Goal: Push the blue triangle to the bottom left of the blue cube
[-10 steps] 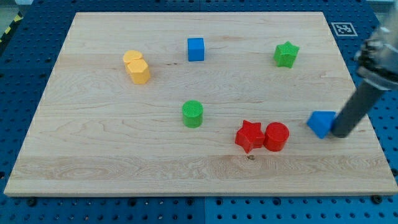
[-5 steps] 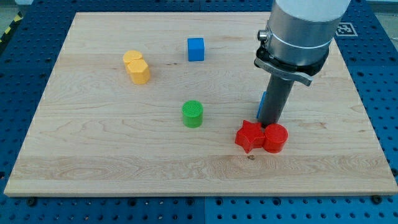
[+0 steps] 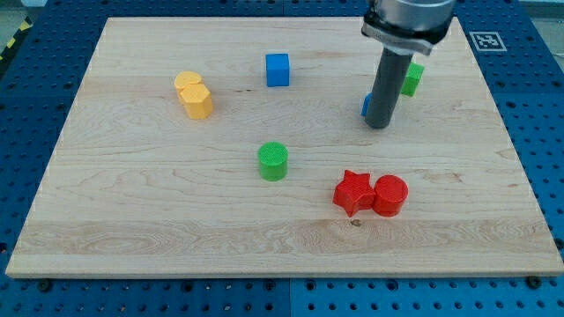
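The blue cube (image 3: 278, 69) sits near the view's top, left of centre. The blue triangle (image 3: 365, 106) is almost hidden behind my rod; only a sliver shows at the rod's left side. My tip (image 3: 378, 125) rests on the board right against the triangle, well to the right of the blue cube and slightly below it. The green star (image 3: 411, 79) is partly hidden behind the rod, at its upper right.
A yellow block (image 3: 194, 94) lies at the upper left. A green cylinder (image 3: 273, 161) stands near the middle. A red star (image 3: 353, 192) and a red cylinder (image 3: 391, 195) touch each other below my tip. The board's edge (image 3: 282, 269) runs along the bottom.
My tip has carried the blue triangle from the right edge leftward past the red blocks, then up toward the view's top. The other blocks have not moved.
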Controlling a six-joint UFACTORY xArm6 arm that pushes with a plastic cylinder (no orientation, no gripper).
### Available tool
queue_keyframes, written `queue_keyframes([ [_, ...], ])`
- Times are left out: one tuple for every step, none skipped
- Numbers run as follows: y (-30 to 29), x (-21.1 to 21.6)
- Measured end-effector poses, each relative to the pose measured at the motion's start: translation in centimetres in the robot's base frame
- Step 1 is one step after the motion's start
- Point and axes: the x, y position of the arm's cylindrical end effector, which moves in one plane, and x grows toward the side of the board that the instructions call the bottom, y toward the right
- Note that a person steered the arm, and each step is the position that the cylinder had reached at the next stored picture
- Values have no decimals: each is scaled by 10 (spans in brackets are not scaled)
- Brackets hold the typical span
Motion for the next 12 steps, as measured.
queue_keyframes([
  [0,-12],
  [5,-10],
  [30,-7],
  [48,-15],
  [50,-36],
  [50,-36],
  [19,-36],
  [-37,-37],
  [-63,-50],
  [-82,-50],
  [-117,-51],
  [-122,-54],
])
